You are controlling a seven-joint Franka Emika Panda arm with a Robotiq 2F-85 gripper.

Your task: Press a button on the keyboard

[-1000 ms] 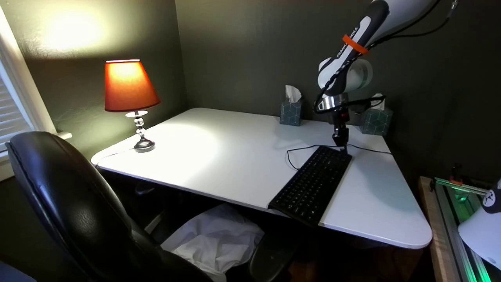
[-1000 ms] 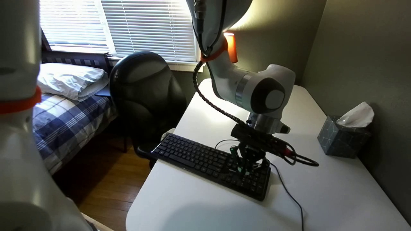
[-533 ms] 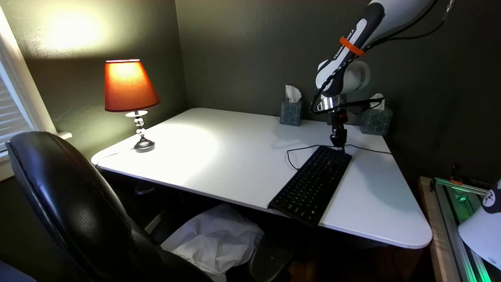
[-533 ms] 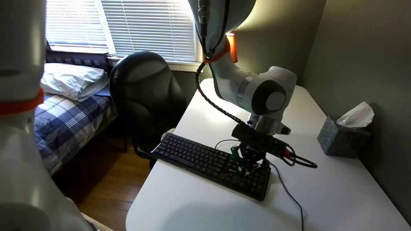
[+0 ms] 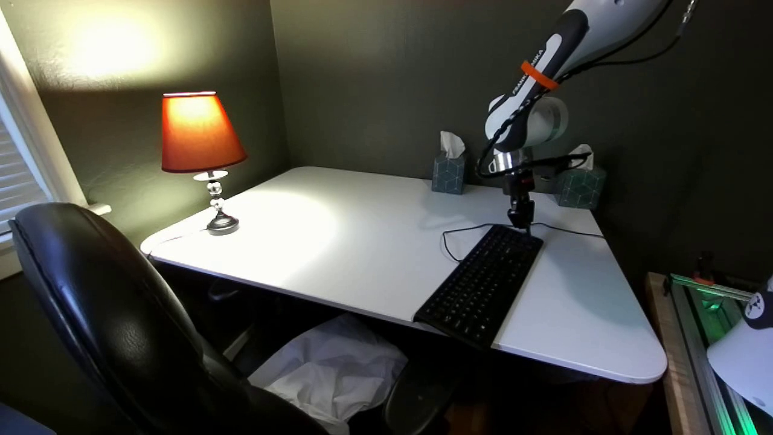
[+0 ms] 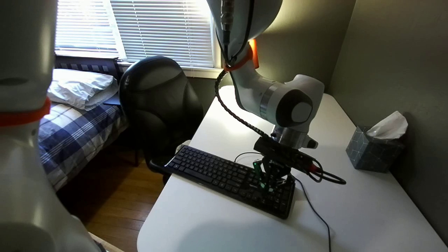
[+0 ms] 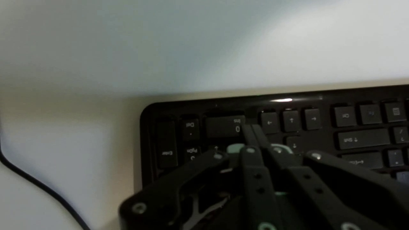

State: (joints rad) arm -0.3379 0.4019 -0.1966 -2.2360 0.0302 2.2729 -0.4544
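The black keyboard [image 5: 483, 284] lies on the white desk in both exterior views [image 6: 217, 173], one end at the desk's front edge. Its thin black cable [image 6: 315, 208] runs over the desk. My gripper [image 5: 527, 231] is over the keyboard's far end, pointing down, and also shows in an exterior view [image 6: 266, 189]. In the wrist view the two fingers [image 7: 251, 127] are together with nothing between them. Their tips overlap the right end of the 0/Ins key [image 7: 223, 126], beside the left-arrow key [image 7: 270, 123]. I cannot tell whether the tips touch a key.
Two tissue boxes [image 5: 448, 175] [image 5: 581, 187] stand along the back of the desk, one close behind my arm. A lit lamp [image 5: 202, 136] stands at the desk's far left. A black office chair [image 6: 161, 112] stands at the front side.
The arm's upper links have lowered a little. The gripper has shifted slightly left in an exterior view and slightly right in an exterior view, still over the same keyboard end. The keyboard has not moved.
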